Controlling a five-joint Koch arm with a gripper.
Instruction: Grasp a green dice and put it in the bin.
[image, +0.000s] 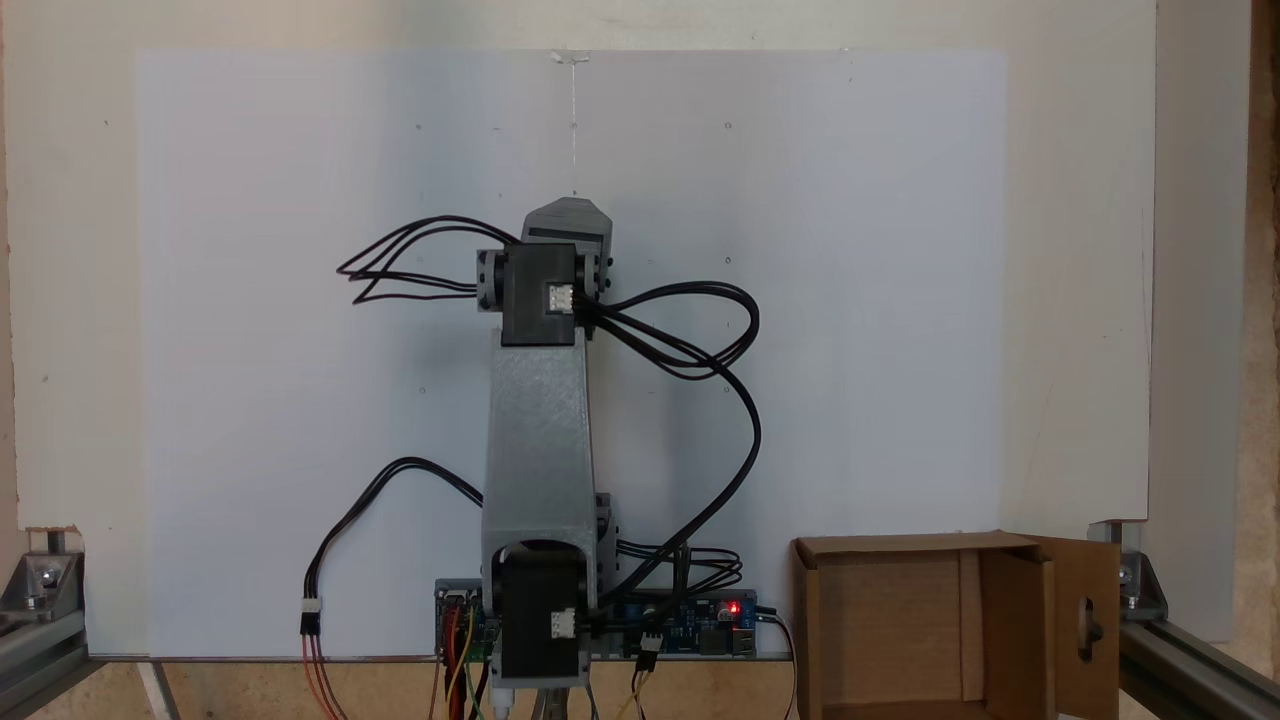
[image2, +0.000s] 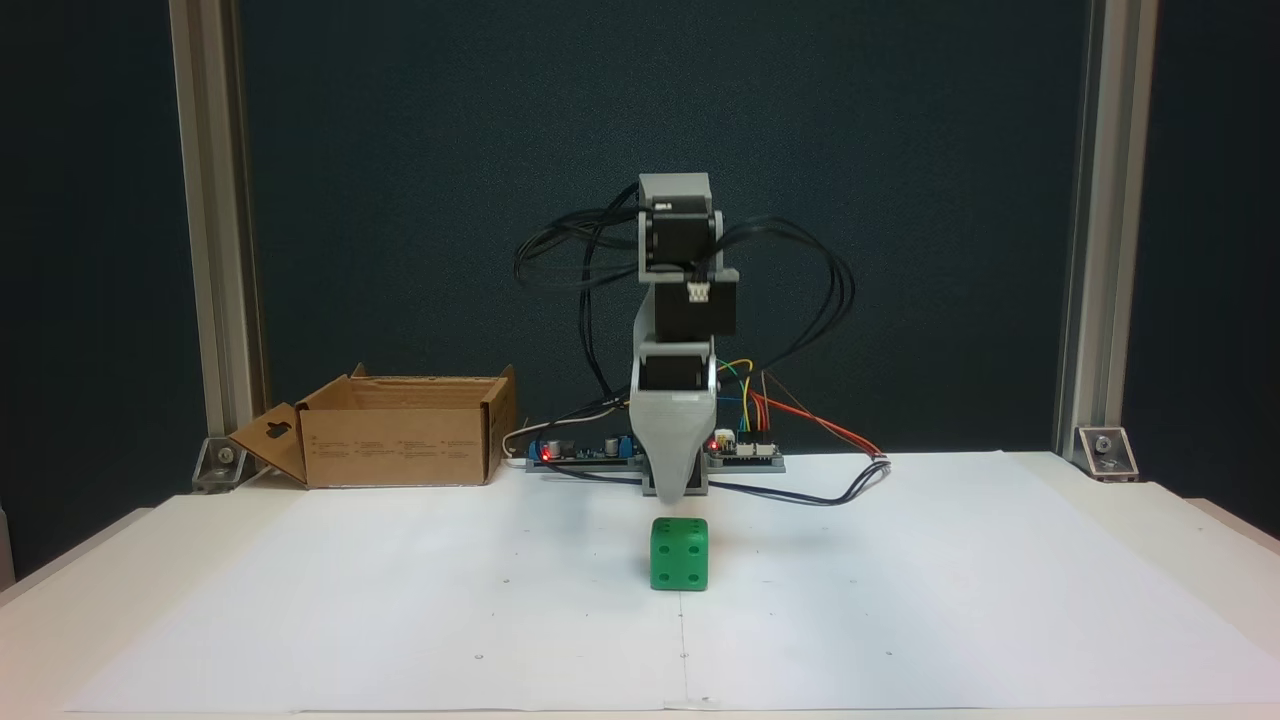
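**Claw poised over the dice, grasp not yet made**

White paper covers the table in front of a dark backdrop, with metal frame posts at both back corners. The green dice sits on the paper near the middle of the table, resting flat, its four-pip face toward the camera. The gripper points straight down just above and slightly behind it; its jaws line up one behind the other, so I cannot tell whether they are apart or together. Nothing is clamped yet.

The cardboard bin stands at the back left edge in that fixed view, well apart from the dice, its top open and a flap with a handle hole folded out; the other fixed view shows the bin at lower right.

To do this well, the jaws should probably open wider than the dice, drop squarely over two opposite flat faces and close near its middle, since the rounded corners could let it slip or twist out.
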